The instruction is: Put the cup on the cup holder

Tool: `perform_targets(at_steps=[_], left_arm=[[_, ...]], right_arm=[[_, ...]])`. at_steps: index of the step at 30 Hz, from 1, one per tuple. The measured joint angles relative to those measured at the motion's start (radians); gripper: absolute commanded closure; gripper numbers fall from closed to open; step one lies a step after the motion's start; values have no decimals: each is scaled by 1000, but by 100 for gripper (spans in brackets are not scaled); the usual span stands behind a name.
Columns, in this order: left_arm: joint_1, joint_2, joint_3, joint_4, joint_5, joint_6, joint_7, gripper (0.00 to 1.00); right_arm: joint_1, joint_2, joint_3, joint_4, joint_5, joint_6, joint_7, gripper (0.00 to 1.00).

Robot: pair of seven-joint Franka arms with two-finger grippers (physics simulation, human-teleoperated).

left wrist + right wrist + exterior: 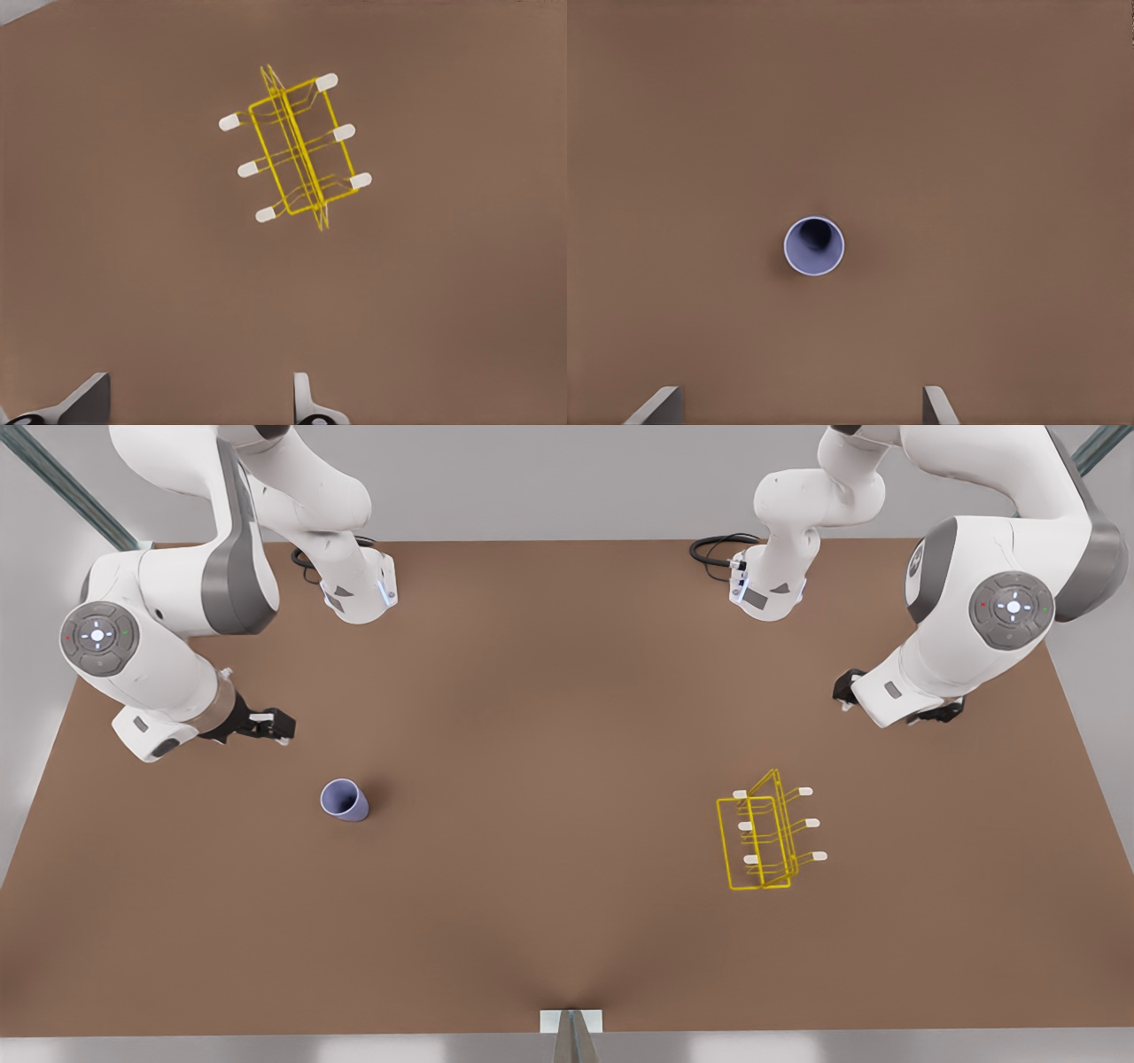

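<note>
The small lavender-blue tapered cup (345,800) stood upright on the brown surface (549,779), just near the right claw (275,726), whose fingers were spread empty. The yellow wire-frame cup holder (764,841) lay well apart, beneath the left claw (895,708), seen open.

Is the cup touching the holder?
Apart. The front view shows the cup and the holder separated by a wide stretch of bare table.

One lavender-blue cup (345,800) is standing on the brown table (549,797), and one yellow wire cup holder (764,833) is sitting there too. The holder is showing six white-tipped prongs (327,81). Two white arms are reaching over the table's far edge.
</note>
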Motion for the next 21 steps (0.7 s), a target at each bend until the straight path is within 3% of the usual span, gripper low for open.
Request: perform_targets(at_steps=[7, 15, 21], left_arm=[[-2, -2, -1, 0, 1, 4, 9, 0], [-2, -2, -1, 0, 1, -1, 16, 0], [-2, -2, -1, 0, 1, -5, 19, 0]], right_arm=[[84, 137, 6, -71, 61, 49, 29, 0], [98, 192, 6, -432, 69, 421, 79, 0], [87, 167, 7, -568, 30, 644, 92, 0]])
